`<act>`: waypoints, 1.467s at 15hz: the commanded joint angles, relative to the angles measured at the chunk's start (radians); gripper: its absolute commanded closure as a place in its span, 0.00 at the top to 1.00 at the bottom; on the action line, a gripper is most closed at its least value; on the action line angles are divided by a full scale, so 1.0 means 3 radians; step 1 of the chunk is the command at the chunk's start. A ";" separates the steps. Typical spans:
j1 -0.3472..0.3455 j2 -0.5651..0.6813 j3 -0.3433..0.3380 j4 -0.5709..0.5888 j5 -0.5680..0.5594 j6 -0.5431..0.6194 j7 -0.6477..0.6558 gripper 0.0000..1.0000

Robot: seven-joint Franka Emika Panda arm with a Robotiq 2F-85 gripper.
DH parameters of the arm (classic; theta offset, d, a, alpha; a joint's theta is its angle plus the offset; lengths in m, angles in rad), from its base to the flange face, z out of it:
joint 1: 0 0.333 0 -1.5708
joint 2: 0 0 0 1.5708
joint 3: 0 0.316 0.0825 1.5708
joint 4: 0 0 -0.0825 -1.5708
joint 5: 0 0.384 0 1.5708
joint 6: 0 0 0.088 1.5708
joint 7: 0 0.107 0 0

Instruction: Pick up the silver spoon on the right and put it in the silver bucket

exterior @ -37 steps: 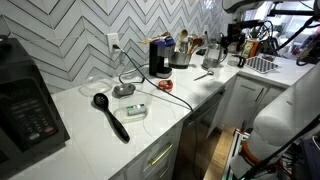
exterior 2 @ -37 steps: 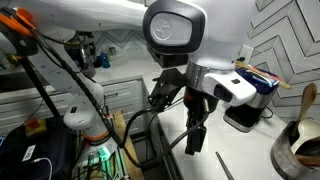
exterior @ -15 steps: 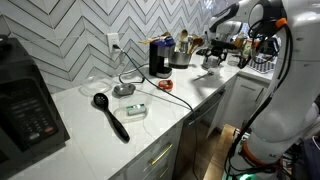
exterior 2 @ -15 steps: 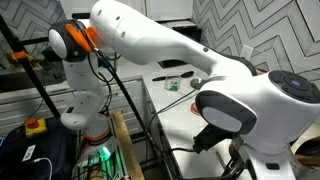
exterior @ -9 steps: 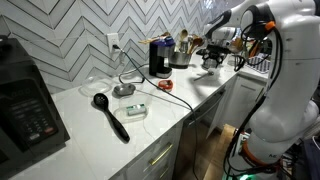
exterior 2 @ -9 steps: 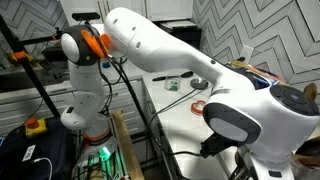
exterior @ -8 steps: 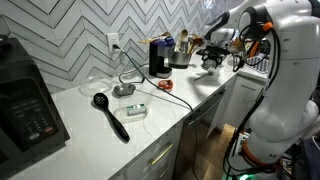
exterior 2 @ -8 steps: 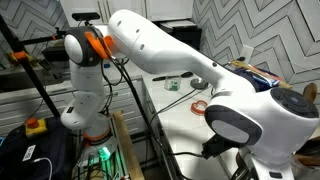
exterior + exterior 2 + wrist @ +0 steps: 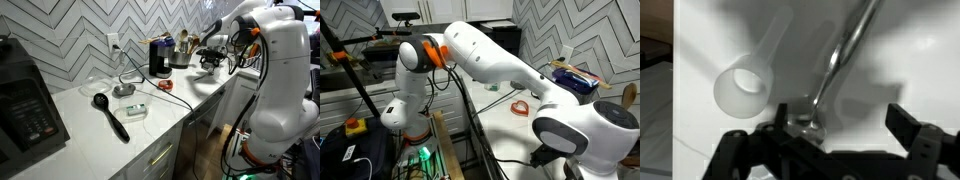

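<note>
The silver spoon (image 9: 836,62) lies on the white counter in the wrist view. Its handle runs up to the right and its bowl (image 9: 805,115) sits close to my left finger. My gripper (image 9: 840,135) is open just above the counter, with its fingers on either side of the spoon's bowl end and nothing held. In an exterior view the gripper (image 9: 210,63) hangs low over the counter to the right of the silver bucket (image 9: 181,59), which stands against the wall with utensils standing in it. The spoon is small but can be made out there.
A white cup (image 9: 745,88) stands upright just left of the spoon. A black coffee machine (image 9: 160,57) stands left of the bucket. A black ladle (image 9: 110,113), a cable and small items lie further left. A microwave (image 9: 25,100) is at the far left.
The arm has swung in from the right and come down over the counter beside the bucket. The gripper now sits low around the spoon. The counter objects have not moved.
</note>
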 commanded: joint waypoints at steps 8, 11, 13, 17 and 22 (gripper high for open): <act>-0.0120 0.0180 -0.0007 0.0089 -0.0058 -0.0054 0.0141 1.00; -0.0153 0.0197 0.0012 0.0068 -0.0005 0.0004 0.0131 0.88; -0.0172 0.0224 0.0021 0.0078 0.0026 0.0006 0.0154 0.73; -0.0187 0.0265 0.0053 0.0082 0.0073 0.0050 0.0173 0.49; -0.0184 0.0284 0.0075 0.0079 0.0084 0.0104 0.0193 0.30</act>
